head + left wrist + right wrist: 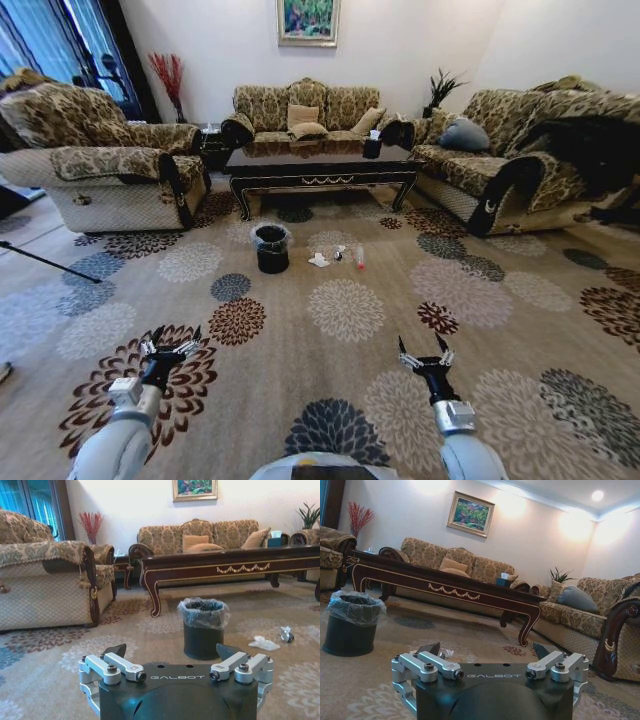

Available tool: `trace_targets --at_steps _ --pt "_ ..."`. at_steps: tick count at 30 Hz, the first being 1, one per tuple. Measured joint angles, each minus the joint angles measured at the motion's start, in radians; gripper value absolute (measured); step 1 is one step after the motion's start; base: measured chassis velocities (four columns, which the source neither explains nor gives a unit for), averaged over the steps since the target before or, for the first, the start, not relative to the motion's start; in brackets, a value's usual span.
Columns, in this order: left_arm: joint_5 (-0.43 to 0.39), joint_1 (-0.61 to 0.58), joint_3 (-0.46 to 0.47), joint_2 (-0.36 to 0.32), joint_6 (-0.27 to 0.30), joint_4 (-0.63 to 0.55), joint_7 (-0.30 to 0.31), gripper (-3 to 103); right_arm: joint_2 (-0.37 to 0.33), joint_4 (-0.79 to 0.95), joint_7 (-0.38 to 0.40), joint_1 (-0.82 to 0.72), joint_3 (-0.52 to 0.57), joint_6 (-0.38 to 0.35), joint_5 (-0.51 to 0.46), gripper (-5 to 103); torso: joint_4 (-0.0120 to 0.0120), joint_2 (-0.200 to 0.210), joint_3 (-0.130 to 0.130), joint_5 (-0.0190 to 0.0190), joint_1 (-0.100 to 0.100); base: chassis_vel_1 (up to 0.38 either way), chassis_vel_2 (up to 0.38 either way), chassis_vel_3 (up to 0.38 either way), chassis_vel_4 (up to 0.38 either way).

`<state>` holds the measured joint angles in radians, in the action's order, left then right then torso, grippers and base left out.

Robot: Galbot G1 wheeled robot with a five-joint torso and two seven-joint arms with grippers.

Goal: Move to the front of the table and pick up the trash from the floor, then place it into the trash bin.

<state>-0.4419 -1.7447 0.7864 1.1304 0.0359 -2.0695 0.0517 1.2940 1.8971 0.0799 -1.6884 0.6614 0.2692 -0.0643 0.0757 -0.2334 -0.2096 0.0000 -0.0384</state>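
Facing the table [320, 160] from well back, we note the trash [319, 260] lies on the floor [345, 310] beside the trash bin [271, 248]. Left gripper [168, 348] and right gripper [424, 358] hang low, jaws spread, empty; approach and pickup remain undone.

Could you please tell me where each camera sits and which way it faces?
Head view: high, looking down the beige flowered carpet at the dark-brown wooden table; left claw and right claw open, low in front.
Left wrist view: low, behind its claw, facing the black lined bin.
Right wrist view: low, behind its claw, facing the table.
All share bin and table.
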Motion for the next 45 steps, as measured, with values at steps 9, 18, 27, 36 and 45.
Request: trace_targets --at_steps 9,18,27,36,45 --pt "0.002 -0.004 0.000 0.002 -0.001 0.000 -0.001 100 0.002 -0.001 0.002 -0.003 -0.004 0.000 0.002 100 0.0001 0.035 0.024 0.0000 0.011 0.000 0.000 0.000 0.000" --pt "0.018 -0.008 -0.009 0.006 0.005 0.001 -0.001 100 0.001 0.003 0.010 -0.016 0.004 -0.001 0.008 100 0.0000 0.069 0.049 0.0000 0.020 0.000 0.000 0.000 0.000" --pt "0.021 -0.003 -0.012 0.004 0.009 -0.008 0.000 100 -0.001 0.018 0.014 -0.022 0.015 -0.003 0.006 100 0.0000 0.103 0.076 0.0000 0.026 0.000 0.000 0.000 0.000" --pt "0.016 -0.012 -0.006 0.000 0.006 -0.011 0.000 100 -0.005 0.028 0.015 -0.031 0.021 -0.005 0.005 100 0.0002 0.141 0.107 0.0000 0.034 0.000 0.000 0.000 0.000" --pt "0.017 -0.012 -0.006 0.003 0.005 -0.013 0.000 100 -0.003 0.025 0.024 -0.031 0.019 -0.009 0.014 100 0.0001 0.175 0.136 0.0000 0.038 0.000 0.000 0.000 0.000"
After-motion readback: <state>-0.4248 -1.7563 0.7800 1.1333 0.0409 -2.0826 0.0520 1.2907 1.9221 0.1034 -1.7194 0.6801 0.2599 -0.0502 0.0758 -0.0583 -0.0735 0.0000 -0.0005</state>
